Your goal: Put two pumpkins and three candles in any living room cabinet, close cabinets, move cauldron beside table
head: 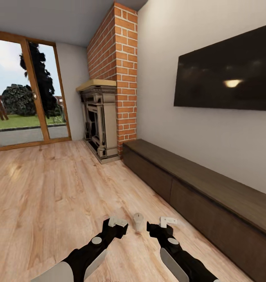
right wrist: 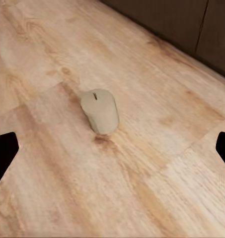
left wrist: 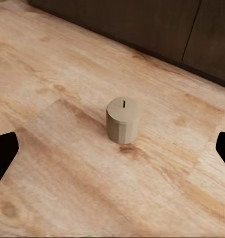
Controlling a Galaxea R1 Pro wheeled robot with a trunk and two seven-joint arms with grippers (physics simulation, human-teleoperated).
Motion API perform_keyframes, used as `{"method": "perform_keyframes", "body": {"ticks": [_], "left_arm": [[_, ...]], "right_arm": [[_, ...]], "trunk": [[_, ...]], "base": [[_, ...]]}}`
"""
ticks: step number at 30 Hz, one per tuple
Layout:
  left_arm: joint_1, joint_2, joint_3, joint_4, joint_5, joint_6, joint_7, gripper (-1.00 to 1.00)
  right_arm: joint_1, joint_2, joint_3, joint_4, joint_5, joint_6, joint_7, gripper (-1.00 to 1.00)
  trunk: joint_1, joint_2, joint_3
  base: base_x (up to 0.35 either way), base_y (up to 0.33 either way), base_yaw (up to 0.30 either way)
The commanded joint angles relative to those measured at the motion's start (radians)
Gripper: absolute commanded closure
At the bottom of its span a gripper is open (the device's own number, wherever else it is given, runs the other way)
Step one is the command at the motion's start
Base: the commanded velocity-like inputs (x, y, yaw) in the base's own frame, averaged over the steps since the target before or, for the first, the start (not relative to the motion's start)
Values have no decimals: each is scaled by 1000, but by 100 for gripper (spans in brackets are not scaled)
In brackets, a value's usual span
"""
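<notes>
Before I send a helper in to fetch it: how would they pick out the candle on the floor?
Find the brick chimney, then follow the long dark cabinet along the TV wall toward the robot. On the wood floor before the cabinet, between the two tools, stands the candle: a stubby beige cylinder with a dark wick, the only loose item there.

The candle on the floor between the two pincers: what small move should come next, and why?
Probably lower one arm, say the left pincer, around the candle and close on it. The candle stands upright on the plank floor, untouched, and both the left and the right pincer are open and empty above it. The cabinet beside it has its fronts shut.
</notes>
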Motion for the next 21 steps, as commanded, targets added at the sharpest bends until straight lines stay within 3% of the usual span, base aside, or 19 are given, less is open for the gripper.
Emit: {"method": "perform_keyframes", "body": {"ticks": [1,15,21], "left_arm": [[-1,0,-9,1,7,-5,7,-100],[-1,-1,-8,5,13,-5,7,-100],[-1,-1,-7,5,12,-5,7,-100]], "right_arm": [[-1,-1,4,-3,-4,4,-9,-100],[-1,-1,4,-3,-4,4,-9,-100],[-1,-1,5,-3,-3,5,-9,-100]], "trunk": [[0,-1,-1],[0,-1,-1],[0,-1,-1]], "base": [[0,287,290],[0,289,290],[0,108,290]]}}
